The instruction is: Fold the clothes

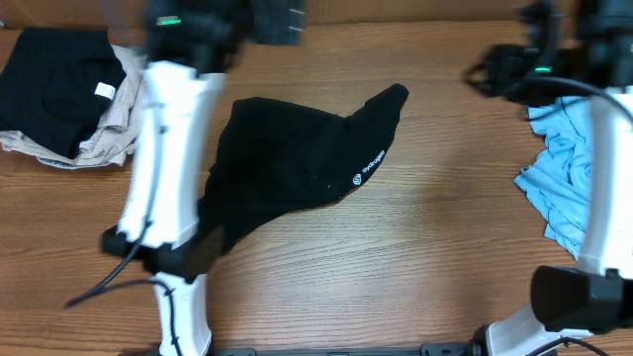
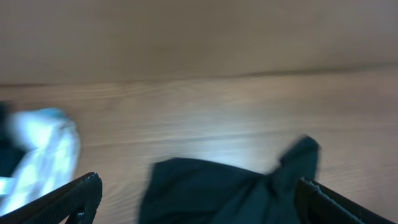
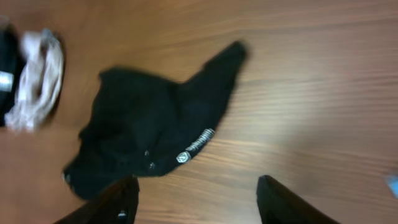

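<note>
A crumpled black garment (image 1: 297,158) with a small white logo lies mid-table, one sleeve pointing to the back right. It also shows in the right wrist view (image 3: 143,130) and, blurred, in the left wrist view (image 2: 230,193). My left gripper (image 2: 199,180) is wide open, high above the table behind the garment. My right gripper (image 3: 198,180) is open and empty, high above bare wood to the right of the garment. Both arms look motion-blurred in the overhead view.
A pile of black and beige clothes (image 1: 59,99) sits at the back left, also seen in the right wrist view (image 3: 37,81). A light blue garment (image 1: 564,178) lies at the right edge. My white left arm (image 1: 168,148) stands over the garment's left side.
</note>
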Robot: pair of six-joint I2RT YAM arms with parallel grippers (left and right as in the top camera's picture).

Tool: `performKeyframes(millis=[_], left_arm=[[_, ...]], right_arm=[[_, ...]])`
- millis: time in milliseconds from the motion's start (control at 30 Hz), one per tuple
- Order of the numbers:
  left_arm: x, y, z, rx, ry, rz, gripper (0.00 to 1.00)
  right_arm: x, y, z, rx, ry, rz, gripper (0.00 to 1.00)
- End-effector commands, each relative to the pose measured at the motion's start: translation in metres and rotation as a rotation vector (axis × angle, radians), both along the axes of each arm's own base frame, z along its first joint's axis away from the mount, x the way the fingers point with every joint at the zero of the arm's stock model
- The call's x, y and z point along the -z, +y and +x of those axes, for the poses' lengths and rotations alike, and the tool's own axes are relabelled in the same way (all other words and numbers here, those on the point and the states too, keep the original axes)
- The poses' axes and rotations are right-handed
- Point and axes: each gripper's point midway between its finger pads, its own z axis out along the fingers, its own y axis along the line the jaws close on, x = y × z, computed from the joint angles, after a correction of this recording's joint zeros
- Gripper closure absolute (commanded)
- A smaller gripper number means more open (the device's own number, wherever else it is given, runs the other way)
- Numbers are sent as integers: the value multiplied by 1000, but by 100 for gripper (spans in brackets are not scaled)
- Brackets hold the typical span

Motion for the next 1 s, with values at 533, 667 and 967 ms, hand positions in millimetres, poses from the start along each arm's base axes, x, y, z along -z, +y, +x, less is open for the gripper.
performKeyframes(millis=[533,667,967], left_arm=[[18,84,-12,-134,118,49,0],[19,86,-13,-140,120,61,0],[19,89,-13,-147,118,83,0]], right_arm=[[182,283,-17,-400,30,50,20],[188,303,-41,-474,24,2,20],[241,295,-52,-454,111,-145,33]])
